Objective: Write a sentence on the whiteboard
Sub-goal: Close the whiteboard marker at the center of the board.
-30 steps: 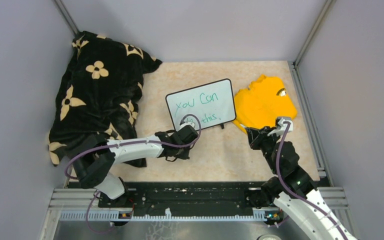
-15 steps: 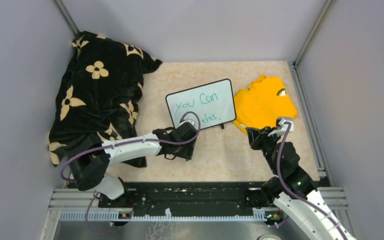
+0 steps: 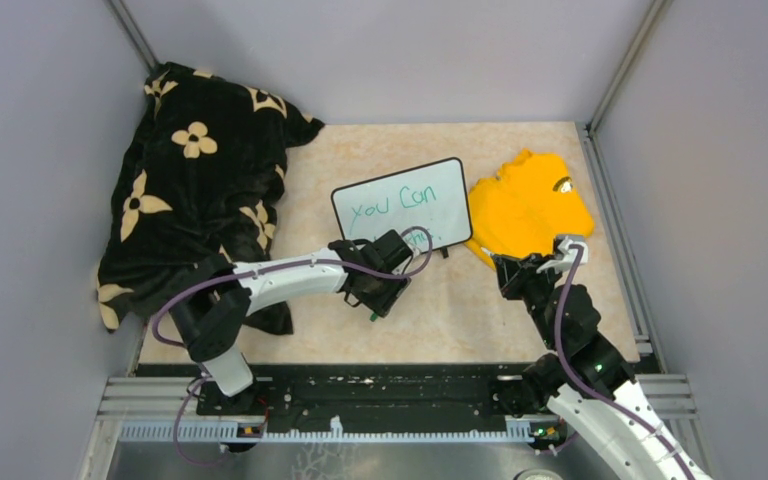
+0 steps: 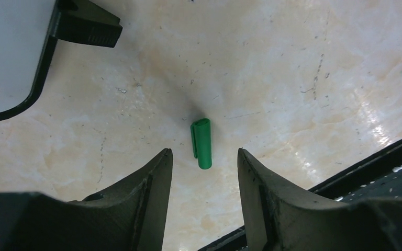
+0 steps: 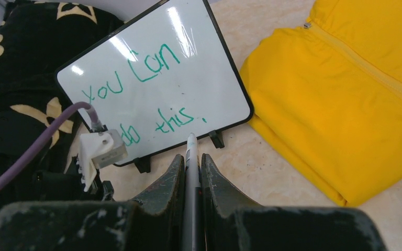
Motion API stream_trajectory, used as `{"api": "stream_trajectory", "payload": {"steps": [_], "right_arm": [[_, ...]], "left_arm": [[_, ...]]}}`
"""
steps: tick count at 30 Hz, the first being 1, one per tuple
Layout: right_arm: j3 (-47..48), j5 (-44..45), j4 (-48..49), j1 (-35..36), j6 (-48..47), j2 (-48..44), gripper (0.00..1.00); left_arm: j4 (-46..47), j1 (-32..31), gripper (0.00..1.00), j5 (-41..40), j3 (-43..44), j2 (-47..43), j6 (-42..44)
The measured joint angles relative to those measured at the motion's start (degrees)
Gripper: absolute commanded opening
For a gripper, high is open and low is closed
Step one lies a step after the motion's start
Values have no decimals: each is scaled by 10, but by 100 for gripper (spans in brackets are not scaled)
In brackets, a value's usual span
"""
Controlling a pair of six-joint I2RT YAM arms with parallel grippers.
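whiteboard (image 3: 405, 200) sits mid frame in the top view, beside the yellow shirt (image 3: 530, 205). my left gripper (image 4: 203, 152) is spread apart over a green cap (image 4: 201, 141); right gripper (image 5: 192, 157) is clamped on the marker (image 5: 191, 144).

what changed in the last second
The left claw swung right along the near edge of the whiteboard and opened; a green cap now lies on the table below its fingers, apparently let go. The right claw stays shut on the marker; whiteboard, yellow shirt and black blanket have not moved.
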Motion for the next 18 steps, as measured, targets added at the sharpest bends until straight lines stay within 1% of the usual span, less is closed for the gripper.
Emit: {"api": "stream_trajectory", "payload": {"steps": [7,18], "right_arm": [[0,0,0,0,0,0,0],[0,0,0,0,0,0,0]], "left_arm": [[-17,3,52,11,8,37,31],[-16,12,42,42,8,57,43]]}}
